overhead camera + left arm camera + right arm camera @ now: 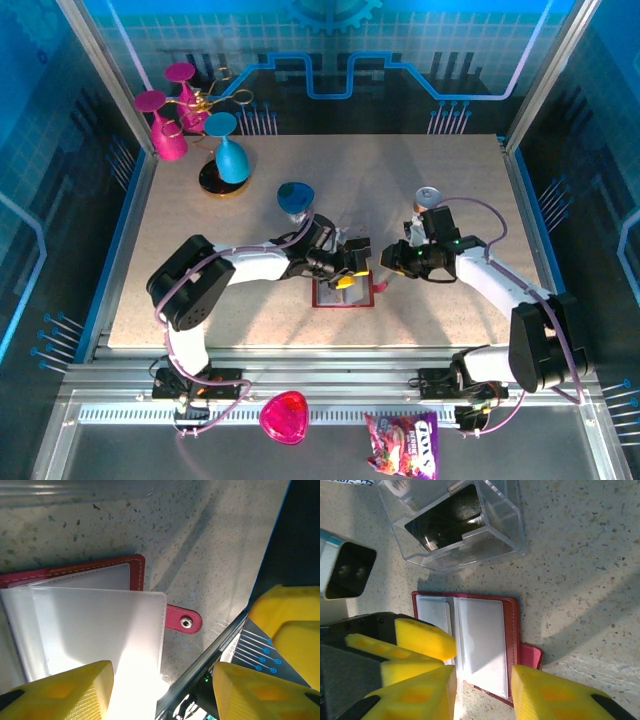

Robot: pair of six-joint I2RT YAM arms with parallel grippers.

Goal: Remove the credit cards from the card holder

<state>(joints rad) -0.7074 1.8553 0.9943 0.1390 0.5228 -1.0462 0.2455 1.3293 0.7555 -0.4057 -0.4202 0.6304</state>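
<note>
The card holder lies open on the table, dark red with pale grey pockets and a red snap tab. No credit cards can be made out; the pockets look pale and blank. My left gripper hovers over the holder's left half, open, with one yellow finger above a pocket page and nothing between the jaws. My right gripper is partly open well above the table, off to the right of the holder near the snap tab. The left gripper's fingers sit close beside it.
A clear plastic box stands just beyond the holder. Farther back are a blue dish, a small can, a blue goblet and pink glasses. A pink heart dish and a candy bag lie off the table's near edge.
</note>
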